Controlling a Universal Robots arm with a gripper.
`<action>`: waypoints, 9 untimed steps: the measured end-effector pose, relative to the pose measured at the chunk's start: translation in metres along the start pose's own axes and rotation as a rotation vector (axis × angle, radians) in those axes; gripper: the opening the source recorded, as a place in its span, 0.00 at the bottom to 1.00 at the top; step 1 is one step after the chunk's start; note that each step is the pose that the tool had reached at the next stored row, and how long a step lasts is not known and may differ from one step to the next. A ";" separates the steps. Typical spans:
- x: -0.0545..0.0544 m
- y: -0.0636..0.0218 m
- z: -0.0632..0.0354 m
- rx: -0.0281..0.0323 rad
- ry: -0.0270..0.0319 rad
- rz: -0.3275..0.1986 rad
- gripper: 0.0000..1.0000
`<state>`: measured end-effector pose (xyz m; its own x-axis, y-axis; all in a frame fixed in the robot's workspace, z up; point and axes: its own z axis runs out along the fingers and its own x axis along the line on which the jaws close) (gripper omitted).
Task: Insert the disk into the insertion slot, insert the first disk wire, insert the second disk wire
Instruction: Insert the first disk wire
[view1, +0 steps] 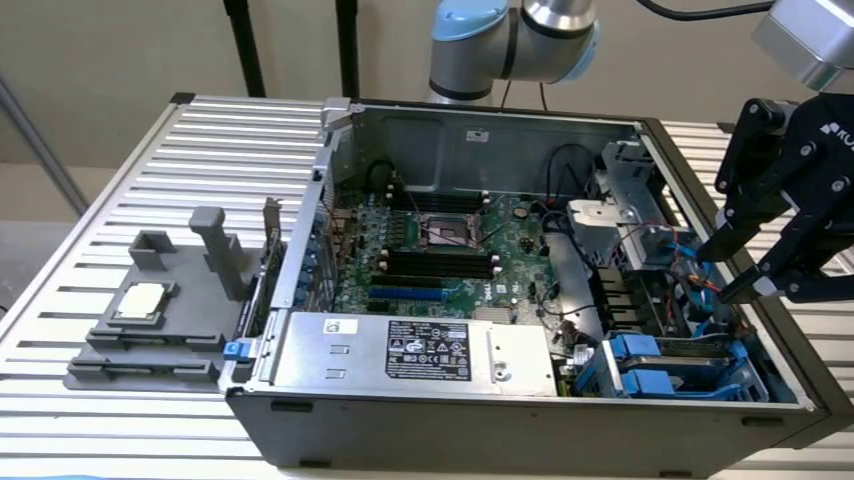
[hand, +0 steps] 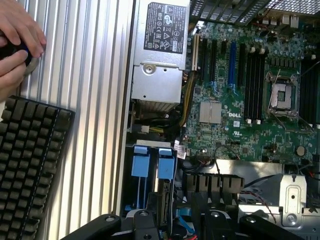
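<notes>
Two bright blue carrier frames (view1: 638, 352) (hand: 140, 161) stand side by side in the grey-metal drive bay (view1: 694, 350) at the case's front corner, on the exterior view's right. Whatever disk body they hold is sunk in the bay, and I cannot make out its label. My black gripper (view1: 727, 275) (hand: 177, 226) hangs open over the case's right edge, just above and behind the bay, with nothing between its fingers. Loose blue and red wires (view1: 683, 290) lie under it beside the bay.
The silver labelled power-supply box (view1: 414, 350) (hand: 160, 45) fills the case's front. The green motherboard (view1: 441, 250) lies behind it. A grey plastic fixture with posts (view1: 160, 310) stands on the ribbed table. In the wrist view there are a person's hands (hand: 17, 40) and a black keyboard (hand: 30, 165).
</notes>
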<state>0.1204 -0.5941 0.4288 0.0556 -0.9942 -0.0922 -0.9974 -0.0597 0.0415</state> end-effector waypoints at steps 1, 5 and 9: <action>0.000 -0.0041 0.0003 -0.0011 0.0000 0.000 0.40; 0.002 -0.0225 0.0051 -0.0039 -0.0003 0.001 0.40; 0.003 -0.0392 0.0115 -0.0039 -0.0003 0.001 0.40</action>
<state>0.1591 -0.5941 0.4155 0.0551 -0.9942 -0.0924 -0.9972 -0.0595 0.0454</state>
